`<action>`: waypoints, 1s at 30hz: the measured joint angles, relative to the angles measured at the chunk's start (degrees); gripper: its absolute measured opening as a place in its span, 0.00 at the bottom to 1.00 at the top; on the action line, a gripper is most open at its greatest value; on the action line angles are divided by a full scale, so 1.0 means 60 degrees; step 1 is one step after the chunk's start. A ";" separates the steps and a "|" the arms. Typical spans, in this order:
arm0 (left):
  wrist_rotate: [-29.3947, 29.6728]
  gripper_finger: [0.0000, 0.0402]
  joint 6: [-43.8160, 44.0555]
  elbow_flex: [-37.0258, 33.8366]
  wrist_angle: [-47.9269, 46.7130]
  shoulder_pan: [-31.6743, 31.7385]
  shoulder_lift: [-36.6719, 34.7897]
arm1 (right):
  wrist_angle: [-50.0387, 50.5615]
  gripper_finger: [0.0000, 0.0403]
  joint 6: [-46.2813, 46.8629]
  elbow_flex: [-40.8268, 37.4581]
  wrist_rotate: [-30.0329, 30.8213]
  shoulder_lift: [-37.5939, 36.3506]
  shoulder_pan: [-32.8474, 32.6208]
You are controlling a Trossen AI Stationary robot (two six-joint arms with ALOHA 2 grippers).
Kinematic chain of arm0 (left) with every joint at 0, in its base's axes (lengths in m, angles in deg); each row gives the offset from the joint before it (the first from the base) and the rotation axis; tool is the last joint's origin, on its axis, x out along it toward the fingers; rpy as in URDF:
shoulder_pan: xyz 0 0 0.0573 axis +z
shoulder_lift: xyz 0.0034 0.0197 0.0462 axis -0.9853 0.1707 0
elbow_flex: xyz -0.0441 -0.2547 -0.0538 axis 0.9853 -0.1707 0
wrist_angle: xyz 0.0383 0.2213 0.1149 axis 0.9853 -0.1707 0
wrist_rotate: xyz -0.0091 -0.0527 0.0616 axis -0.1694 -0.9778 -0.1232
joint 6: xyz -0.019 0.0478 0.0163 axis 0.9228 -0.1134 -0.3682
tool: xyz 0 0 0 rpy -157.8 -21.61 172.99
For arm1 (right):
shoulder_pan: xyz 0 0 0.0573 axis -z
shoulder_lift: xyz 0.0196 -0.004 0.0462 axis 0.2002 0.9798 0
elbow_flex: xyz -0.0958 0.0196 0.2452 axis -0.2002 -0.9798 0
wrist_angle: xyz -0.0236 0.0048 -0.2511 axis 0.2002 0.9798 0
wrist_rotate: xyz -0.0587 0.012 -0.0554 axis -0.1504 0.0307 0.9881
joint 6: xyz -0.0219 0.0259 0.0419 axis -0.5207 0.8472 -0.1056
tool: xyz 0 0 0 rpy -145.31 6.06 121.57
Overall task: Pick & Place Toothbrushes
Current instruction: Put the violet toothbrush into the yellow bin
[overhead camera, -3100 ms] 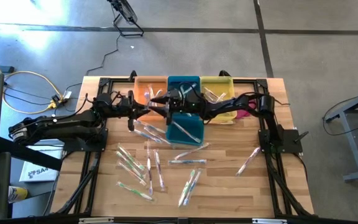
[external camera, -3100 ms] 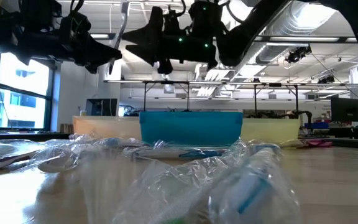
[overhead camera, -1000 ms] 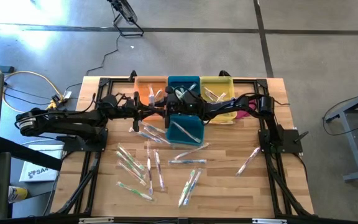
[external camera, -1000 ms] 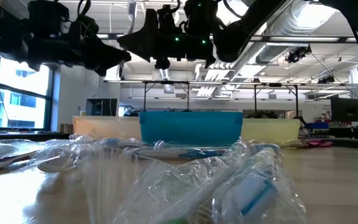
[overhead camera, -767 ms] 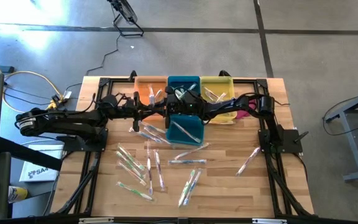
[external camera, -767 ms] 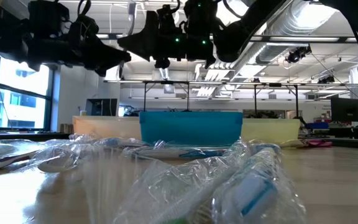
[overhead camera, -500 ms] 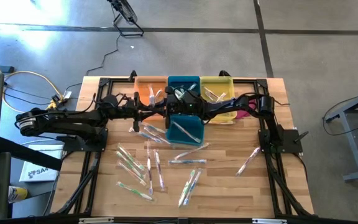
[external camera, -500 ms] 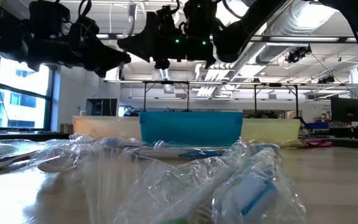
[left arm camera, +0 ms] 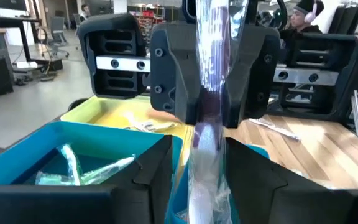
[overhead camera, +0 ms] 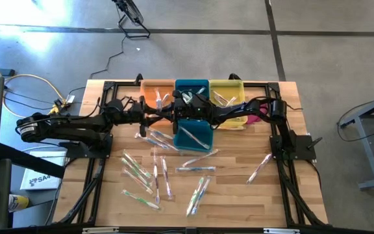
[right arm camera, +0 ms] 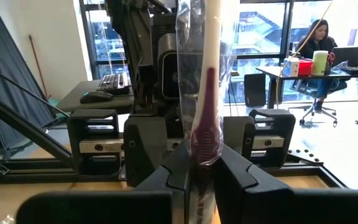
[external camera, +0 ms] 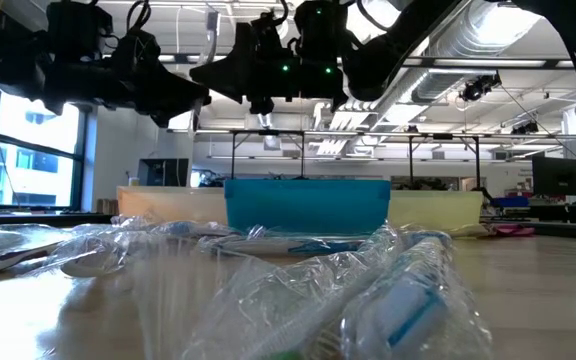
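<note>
right pincer (right arm camera: 201, 177): clamps wrapped toothbrush (right arm camera: 205, 87) | left pincer (left arm camera: 194, 171): parted around it, facing | both above orange bin, near tabletop (overhead camera: 239, 188) rear

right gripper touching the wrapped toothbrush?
Touching. Right wrist view shows the right gripper closed on the wrapped toothbrush, fingers pressed against its purple end.

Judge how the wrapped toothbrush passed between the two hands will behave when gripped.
The toothbrush probably stays stiff: it stands straight up from the right hand. Its glossy, crinkled wrapper looks slippery, so it may slide. It seems light, since thin fingers hold it upright.
</note>
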 joint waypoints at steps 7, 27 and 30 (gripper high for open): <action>0.0095 0.46 -0.0266 0.0000 -0.0033 -0.0001 0.0000 | -0.0007 0.08 0.0007 0.0000 0.0000 0.0000 0.0011; 0.0064 0.51 -0.0529 0.0000 -0.0531 0.0003 -0.0004 | 0.0010 0.08 0.0501 0.0000 -0.0215 0.0000 0.0280; 0.0314 0.51 -0.1143 0.0000 -0.0778 0.0014 -0.0004 | 0.0168 0.08 0.0503 0.0000 -0.0215 0.0000 0.0278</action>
